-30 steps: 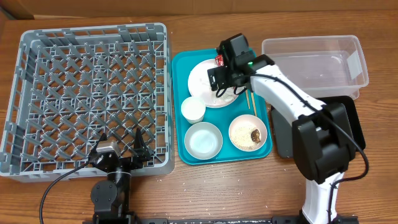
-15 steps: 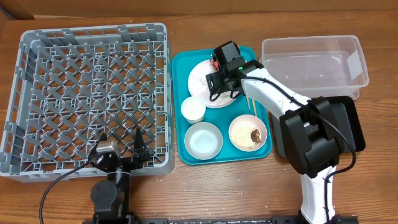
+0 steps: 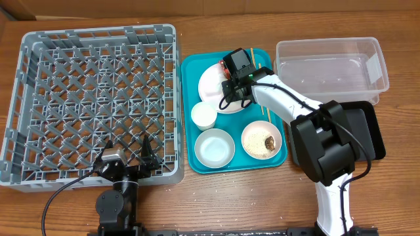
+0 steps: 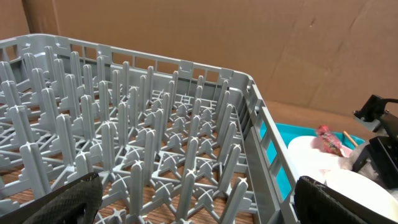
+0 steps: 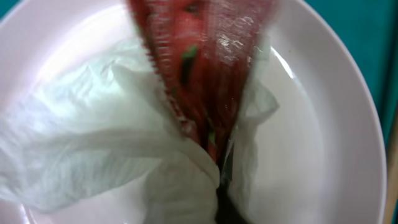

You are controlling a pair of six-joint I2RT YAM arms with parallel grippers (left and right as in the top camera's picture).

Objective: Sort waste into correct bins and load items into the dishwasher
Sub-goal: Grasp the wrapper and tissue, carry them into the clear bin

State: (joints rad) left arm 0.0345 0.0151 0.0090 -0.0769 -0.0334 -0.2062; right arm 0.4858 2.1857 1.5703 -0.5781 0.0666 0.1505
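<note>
My right gripper point(image 3: 233, 90) hangs low over the pale plate point(image 3: 209, 82) on the teal tray point(image 3: 187, 111). In the right wrist view its jaws point(image 5: 224, 202) are shut on the crumpled white napkin point(image 5: 93, 155), and the narrow end of the red wrapper point(image 5: 205, 68) runs into the same pinch. Both lie on the plate point(image 5: 323, 124). A white bowl point(image 3: 262, 139) holds rice and a brown scrap point(image 3: 270, 141). Chopsticks point(image 3: 264, 108) lie under the right arm. My left gripper point(image 3: 128, 156) stands open at the near wall of the grey dish rack point(image 3: 98, 39), nothing between its fingers point(image 4: 62, 202).
A small white cup point(image 3: 204, 115) and an empty white bowl point(image 3: 214, 147) sit on the teal tray. The clear tub point(image 3: 374, 62) stands at the back right, with the black tray point(image 3: 371, 131) in front of it, partly under the right arm's base.
The right gripper moved down over the plate and shut on the napkin and wrapper. The left arm has not moved.
</note>
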